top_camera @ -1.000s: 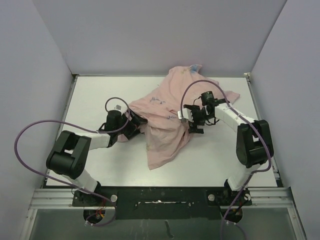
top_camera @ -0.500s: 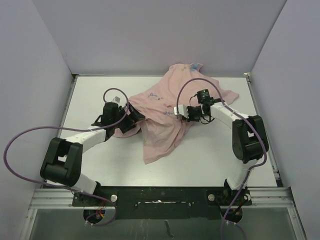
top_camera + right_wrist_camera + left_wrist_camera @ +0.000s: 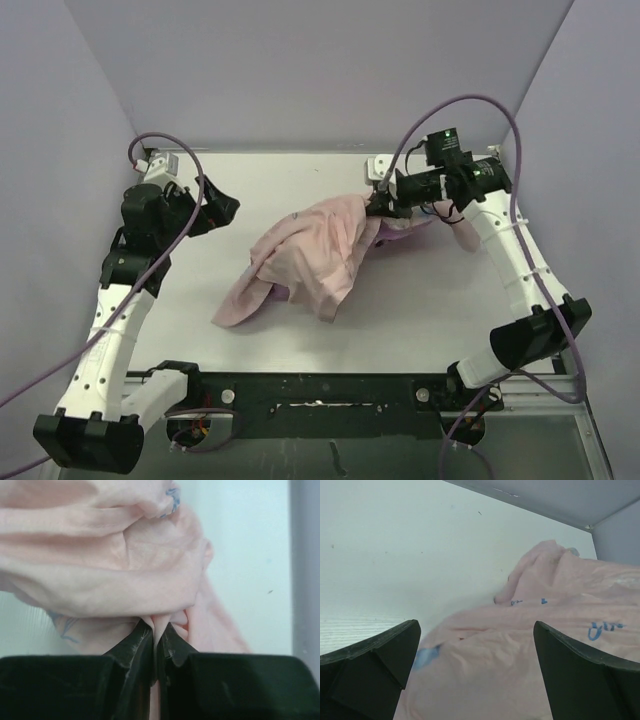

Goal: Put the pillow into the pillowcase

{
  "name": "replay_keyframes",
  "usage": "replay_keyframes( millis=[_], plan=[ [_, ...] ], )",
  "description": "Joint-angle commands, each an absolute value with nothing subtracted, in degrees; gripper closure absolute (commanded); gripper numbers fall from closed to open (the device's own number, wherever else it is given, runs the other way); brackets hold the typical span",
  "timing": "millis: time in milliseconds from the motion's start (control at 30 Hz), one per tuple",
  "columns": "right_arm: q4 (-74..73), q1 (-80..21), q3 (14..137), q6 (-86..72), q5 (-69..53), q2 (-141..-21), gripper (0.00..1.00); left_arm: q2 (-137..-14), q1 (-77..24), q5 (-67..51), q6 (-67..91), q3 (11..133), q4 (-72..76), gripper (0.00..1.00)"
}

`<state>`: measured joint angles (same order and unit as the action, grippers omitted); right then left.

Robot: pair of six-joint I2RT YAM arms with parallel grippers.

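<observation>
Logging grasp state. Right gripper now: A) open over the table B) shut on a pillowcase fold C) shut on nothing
B: in the right wrist view the right gripper has its fingers pinched together on a pink fold of the pillowcase.

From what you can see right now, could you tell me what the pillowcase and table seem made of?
The pillowcase looks like thin, soft, matte pink cloth: it crumples into loose folds and pinches flat in the right gripper. The table looks like smooth white board, perhaps laminate, faintly shiny.
</observation>
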<state>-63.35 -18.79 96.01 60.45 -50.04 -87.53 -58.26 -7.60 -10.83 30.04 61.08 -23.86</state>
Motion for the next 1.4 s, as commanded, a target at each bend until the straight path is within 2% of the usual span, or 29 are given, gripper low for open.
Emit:
replay_keyframes(
  millis=[0, 133, 233, 333, 433, 533, 667, 733, 933, 1067, 1200, 1300, 1367],
  plan=[
    [-55.5, -19.0, 103.6, 43.0, -54.9, -86.6, 1.0, -53.8, -6.6, -8.6, 25.7, 64.7, -30.4, 0.02],
    [-35.9, -19.8, 99.6, 35.1, -37.7, -93.4, 0.98, -52.7, -6.5, -7.4, 28.5, 64.5, -30.5, 0.02],
    [-26.0, -20.0, 104.4, 31.0, -23.0, -105.0, 0.62, -52.2, -6.5, -7.0, 31.4, 62.7, -30.1, 0.02],
    [-25.4, -19.4, 118.8, 27.6, -11.8, -116.9, 0.28, -51.7, -6.5, -7.2, 32.2, 63.2, -31.7, 0.02],
    [-21.5, -18.5, 122.2, 25.4, -10.3, -118.9, 0.12, -50.1, -6.5, -6.3, 31.7, 64.3, -34.4, 0.02],
    [-20.4, -16.6, 120.8, 24.0, -18.2, -115.3, 0.0, -48.3, -6.4, -7.2, 32.9, 62.6, -34.3, 0.02],
    [-27.9, -11.5, 120.2, 24.5, -40.0, -110.7, 0.02, -49.2, -6.5, -11.9, 37.6, 58.5, -30.2, 0.05],
    [-31.3, -9.4, 117.6, 24.8, -46.6, -109.0, 0.02, -51.4, -6.6, -15.4, 41.0, 56.7, -27.2, 0.07],
    [-36.0, 0.3, 105.3, 16.0, -39.0, -109.0, 0.02, -63.0, -11.8, -21.4, 46.7, 54.0, -19.1, 0.16],
    [-36.4, 6.9, 99.2, 14.4, -30.8, -111.0, 0.02, -71.9, -14.4, -21.3, 47.6, 52.1, -15.0, 0.27],
    [-34.3, 9.0, 95.5, 15.8, -25.9, -113.8, 0.01, -82.5, -14.3, -22.8, 44.4, 54.9, -14.0, 0.37],
    [-37.2, 8.8, 95.8, 18.8, -29.8, -116.9, 0.04, -89.6, -14.3, -23.4, 41.5, 60.5, -15.7, 0.4],
    [-43.1, 6.8, 96.6, 23.6, -36.5, -118.1, 0.11, -92.7, -13.8, -21.7, 40.4, 63.4, -17.7, 0.43]
  ],
)
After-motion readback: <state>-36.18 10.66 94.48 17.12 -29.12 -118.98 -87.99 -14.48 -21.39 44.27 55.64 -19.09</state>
